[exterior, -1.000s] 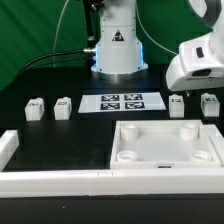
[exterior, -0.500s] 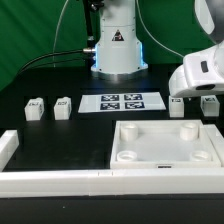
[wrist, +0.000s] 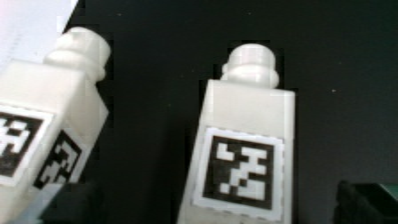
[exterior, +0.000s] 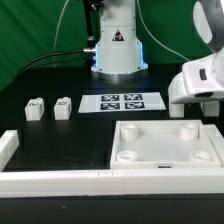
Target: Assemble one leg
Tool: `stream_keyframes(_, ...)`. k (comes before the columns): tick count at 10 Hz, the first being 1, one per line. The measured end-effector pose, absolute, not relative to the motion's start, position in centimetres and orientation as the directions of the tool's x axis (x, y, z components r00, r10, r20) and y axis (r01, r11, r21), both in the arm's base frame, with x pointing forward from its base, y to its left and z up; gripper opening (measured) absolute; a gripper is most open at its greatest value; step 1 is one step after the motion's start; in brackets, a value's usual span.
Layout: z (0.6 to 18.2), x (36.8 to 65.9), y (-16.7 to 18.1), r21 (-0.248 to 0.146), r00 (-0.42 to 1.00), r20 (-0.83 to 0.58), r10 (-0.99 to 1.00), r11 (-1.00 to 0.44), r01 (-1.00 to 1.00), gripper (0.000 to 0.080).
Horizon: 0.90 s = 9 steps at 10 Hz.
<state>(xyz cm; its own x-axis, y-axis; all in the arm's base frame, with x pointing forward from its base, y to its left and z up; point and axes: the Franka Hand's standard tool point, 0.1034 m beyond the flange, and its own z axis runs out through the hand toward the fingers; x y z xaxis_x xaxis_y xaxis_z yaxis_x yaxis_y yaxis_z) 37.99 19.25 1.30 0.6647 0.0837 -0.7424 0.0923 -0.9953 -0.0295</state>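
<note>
Two stubby white legs fill the wrist view, lying side by side on the black worktop (wrist: 160,40). Each has a rounded peg at one end and a black-and-white square tag on its upper face. The leg (wrist: 249,140) nearer the middle of that picture sits between the two dark fingertips (wrist: 375,200) of the end effector (wrist: 217,200). These show only as blurred shapes at the picture's edge, one on either side of it. They stand well apart with nothing clamped, and whether either one touches the leg cannot be told. The second leg (wrist: 63,110) lies just beside it, parted from it by a narrow strip of worktop.

In the exterior view the arm's white wrist housing (exterior: 200,82) hangs low over the worktop at the exterior view's right and partly hides both of those legs. A third leg (exterior: 35,108) and a fourth leg (exterior: 63,106) stand near each other but apart at the exterior view's left. The marker board (exterior: 122,101) lies flat between them and the wrist housing, in front of the robot's base (exterior: 117,50). A large white square panel (exterior: 165,152) with a raised rim and round corner sockets lies nearer the camera. A white rail (exterior: 50,182) runs along the front and turns up at the exterior view's left
</note>
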Motion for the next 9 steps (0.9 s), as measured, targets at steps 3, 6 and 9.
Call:
stream_keyframes(3,1.11,37.91,19.29,-0.030,0.664,-0.743,0.084,-0.995,0.092,0.0649)
stream_keyframes(6,1.12,37.90,19.30,-0.030,0.664,-0.743,0.084,-0.995,0.093,0.0375)
stream_keyframes(9,1.12,37.90,19.29,-0.030,0.664,-0.743,0.084,-0.995,0.093,0.0290)
